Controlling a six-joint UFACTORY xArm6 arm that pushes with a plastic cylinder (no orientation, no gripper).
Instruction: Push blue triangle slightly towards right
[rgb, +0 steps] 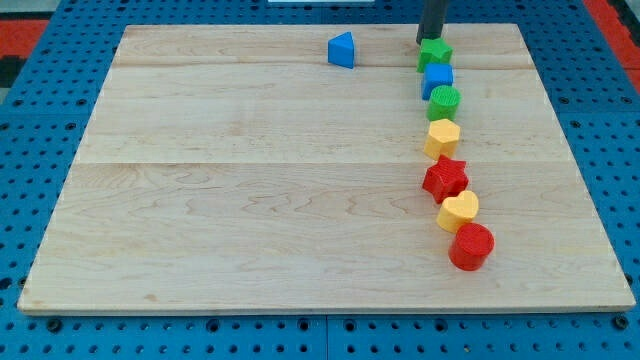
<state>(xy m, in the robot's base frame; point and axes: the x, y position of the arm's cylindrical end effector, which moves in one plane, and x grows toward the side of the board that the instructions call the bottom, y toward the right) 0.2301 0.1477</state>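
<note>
The blue triangle (342, 50) sits near the view's top, a little right of the middle of the wooden board (250, 200). My tip (421, 43) is at the view's top right, well to the right of the blue triangle and touching or just beside the upper left of the green star (434, 53). The rod comes down from the view's top edge.
Right of the triangle a line of blocks runs down the view: green star, blue cube (437, 78), green cylinder (444, 101), yellow hexagon (442, 136), red star (445, 179), yellow heart (458, 211), red cylinder (471, 246).
</note>
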